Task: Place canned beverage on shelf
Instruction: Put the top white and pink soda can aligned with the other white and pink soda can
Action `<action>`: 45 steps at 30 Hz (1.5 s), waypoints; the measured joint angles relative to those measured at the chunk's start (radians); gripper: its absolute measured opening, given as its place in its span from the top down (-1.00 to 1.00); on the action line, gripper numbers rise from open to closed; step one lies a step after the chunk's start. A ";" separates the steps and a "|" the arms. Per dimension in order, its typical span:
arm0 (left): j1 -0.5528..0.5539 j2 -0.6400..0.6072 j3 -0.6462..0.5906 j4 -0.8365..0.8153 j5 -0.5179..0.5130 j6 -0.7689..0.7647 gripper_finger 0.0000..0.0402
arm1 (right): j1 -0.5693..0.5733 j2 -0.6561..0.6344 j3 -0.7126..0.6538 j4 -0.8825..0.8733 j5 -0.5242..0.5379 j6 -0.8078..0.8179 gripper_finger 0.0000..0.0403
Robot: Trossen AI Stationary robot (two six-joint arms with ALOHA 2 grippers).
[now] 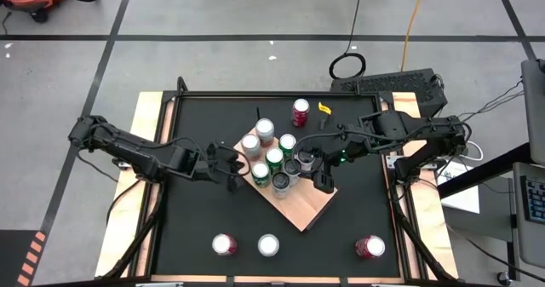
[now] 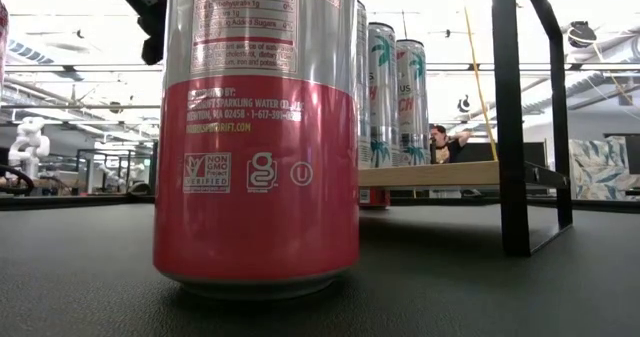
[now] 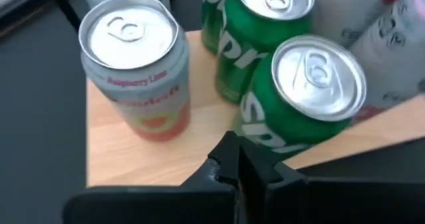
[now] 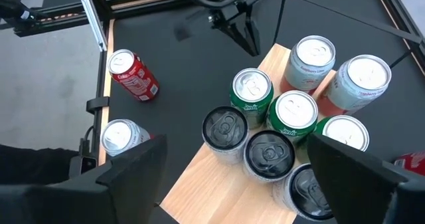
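The shelf [image 1: 300,209], a tan wood-grain board, stands raised on black rods [image 2: 510,117] at mid-table. Several cans stand upright on it, green [image 3: 312,98], pink-and-grey [image 3: 136,64] and dark-topped [image 4: 269,154] among them. My left gripper [image 1: 232,180] is shut and hangs off the shelf's left corner, its tips [image 3: 232,159] just short of the nearest green can; it holds nothing. My right gripper [image 4: 242,177] stands open above the cans at the shelf's right side [image 1: 324,183], holding nothing.
Loose cans stand on the black table: three along the near edge [image 1: 224,244] [image 1: 268,245] [image 1: 370,247], one of them filling the low view [image 2: 255,137], and a red one at the far side [image 1: 300,111] beside a small yellow thing [image 1: 324,108].
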 joint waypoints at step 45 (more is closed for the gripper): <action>0.138 0.125 0.045 -0.035 0.021 0.891 0.97 | 0.000 0.000 0.000 0.000 0.000 0.013 -0.69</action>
